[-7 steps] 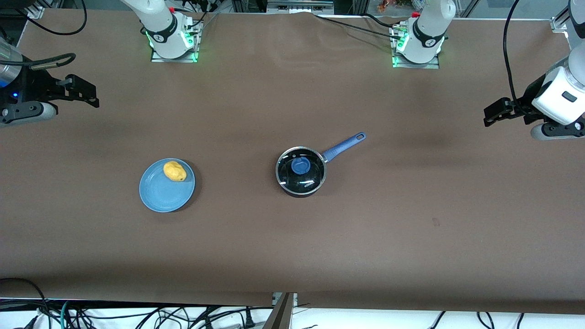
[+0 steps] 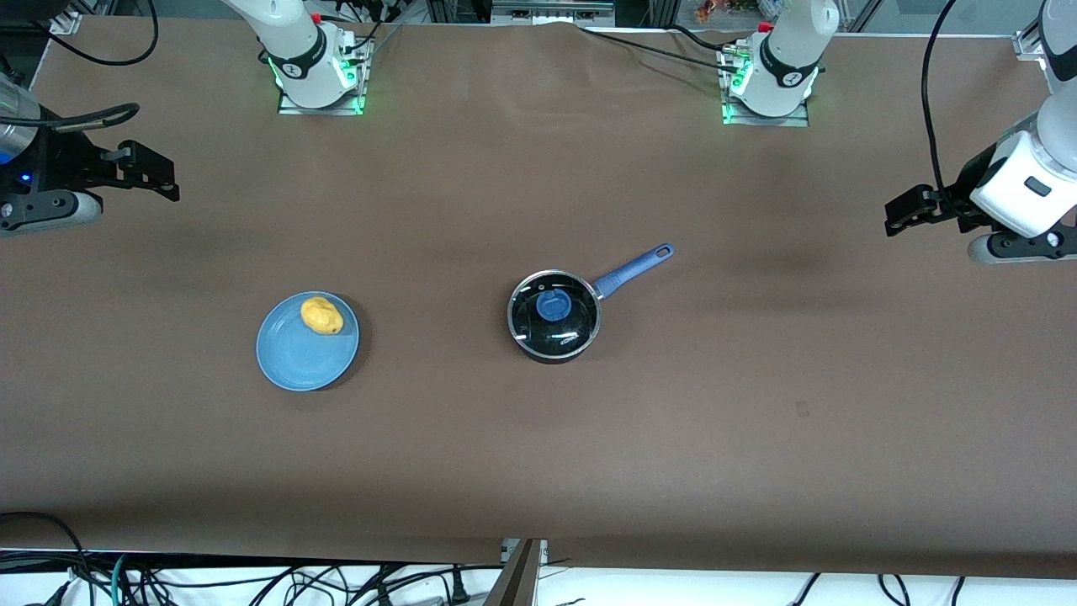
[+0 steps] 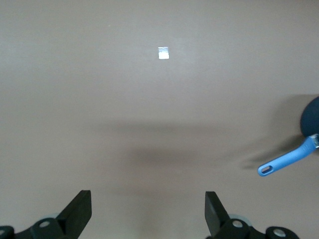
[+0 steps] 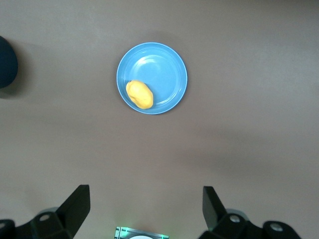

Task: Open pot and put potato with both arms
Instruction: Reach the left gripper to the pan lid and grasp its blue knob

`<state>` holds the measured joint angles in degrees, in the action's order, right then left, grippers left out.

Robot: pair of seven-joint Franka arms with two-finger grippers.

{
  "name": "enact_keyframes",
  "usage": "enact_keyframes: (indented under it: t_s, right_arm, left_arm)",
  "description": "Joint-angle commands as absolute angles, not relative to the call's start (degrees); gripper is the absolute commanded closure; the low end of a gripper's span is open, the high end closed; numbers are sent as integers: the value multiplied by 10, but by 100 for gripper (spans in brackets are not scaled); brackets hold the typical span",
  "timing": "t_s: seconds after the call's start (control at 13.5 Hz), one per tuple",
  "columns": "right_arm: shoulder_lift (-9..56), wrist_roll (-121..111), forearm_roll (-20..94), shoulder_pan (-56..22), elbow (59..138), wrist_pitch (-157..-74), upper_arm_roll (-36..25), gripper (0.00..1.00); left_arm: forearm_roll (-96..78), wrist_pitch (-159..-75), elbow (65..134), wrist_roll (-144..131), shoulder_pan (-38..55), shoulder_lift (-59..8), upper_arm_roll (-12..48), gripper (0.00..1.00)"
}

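Note:
The black pot [image 2: 554,316] stands mid-table with its glass lid and blue knob [image 2: 553,305] on, and its blue handle [image 2: 635,267] points toward the left arm's end. The yellow potato [image 2: 321,316] lies on a light-blue plate [image 2: 294,358]. My left gripper [image 2: 904,210] is open and empty over bare table at the left arm's end; its wrist view shows the gripper [image 3: 148,209], the handle [image 3: 286,163] and the pot's edge [image 3: 311,119]. My right gripper [image 2: 156,172] is open and empty over bare table at the right arm's end; its wrist view shows the gripper [image 4: 146,206], the potato [image 4: 139,94] and the plate [image 4: 162,69].
Brown cloth covers the table. The two arm bases [image 2: 320,80] [image 2: 770,84] stand with green lights along the edge farthest from the front camera. A small white mark [image 3: 163,53] lies on the cloth. Cables hang below the near edge.
The left gripper has shifted slightly toward the middle of the table. The right gripper has barely moved. The pot, plate and potato are unmoved.

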<state>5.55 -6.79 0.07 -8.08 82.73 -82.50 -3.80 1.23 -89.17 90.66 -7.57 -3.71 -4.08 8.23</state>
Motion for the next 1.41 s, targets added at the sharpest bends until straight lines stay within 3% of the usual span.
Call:
enact_keyframes:
  t_s: [0.0, 0.15, 0.44, 0.81, 1.11, 1.33]
  right_arm:
    - [56, -64, -11, -76, 810, -823, -29, 0]
    - [59, -61, -11, -76, 809, -826, -30, 0]
    - [62, -59, -11, -76, 808, -829, -28, 0]
    - [62, -62, -11, -78, 808, -842, -26, 0]
    - [62, -62, -11, -83, 808, -838, -26, 0]
    - [61, -62, -11, -89, 808, -837, -26, 0]
  left_arm:
    - [-25, -900, 895, -98, -33, -64, 105, 0]
    - [-33, -931, 897, -163, -33, -83, 147, 0]
    - [-25, -1084, 937, -370, 8, -136, 228, 0]
    - [30, -1201, 927, -463, 131, -242, 229, 0]
    - [99, -1207, 839, -591, 212, -347, 224, 0]
    - [105, -1193, 776, -607, 260, -395, 186, 0]
